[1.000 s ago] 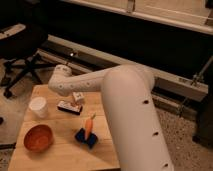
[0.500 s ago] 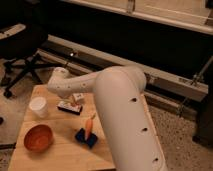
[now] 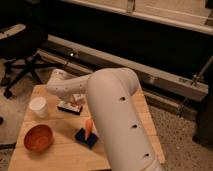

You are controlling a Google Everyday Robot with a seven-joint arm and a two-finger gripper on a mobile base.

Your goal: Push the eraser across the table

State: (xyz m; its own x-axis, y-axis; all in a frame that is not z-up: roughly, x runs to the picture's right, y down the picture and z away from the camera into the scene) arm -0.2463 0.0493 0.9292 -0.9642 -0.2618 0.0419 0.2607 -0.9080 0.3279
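Nearest the camera, the robot's thick white arm (image 3: pixel 120 125) rises from the lower right corner and covers much of the right side of the light wooden surface (image 3: pixel 55 160). At the near left of the surface sits an orange bowl (image 3: pixel 38 137). Just to its right, close against the arm, is a blue block (image 3: pixel 82 138), and an orange carrot (image 3: pixel 88 127) rests on top of it, standing nearly upright. Farther back on the left is a white cup (image 3: pixel 38 106), upright and apart from the bowl. To the right of the cup, about midway along the surface's depth, lies the eraser (image 3: pixel 69 107), a small flat block with a dark body and a pale top, flat on the wood and clear of the cup and the blue block. The arm bends at its elbow and reaches left over the far half of the surface, and the end effector (image 3: pixel 76 98) hangs from the wrist directly over the eraser's far right end. It is clenched; whether it touches the eraser cannot be told. Beyond the far edge lie a speckled floor (image 3: pixel 185 135), a dark office chair (image 3: pixel 25 55) at the left, and a pale rail (image 3: pixel 150 77) below a dark wall.
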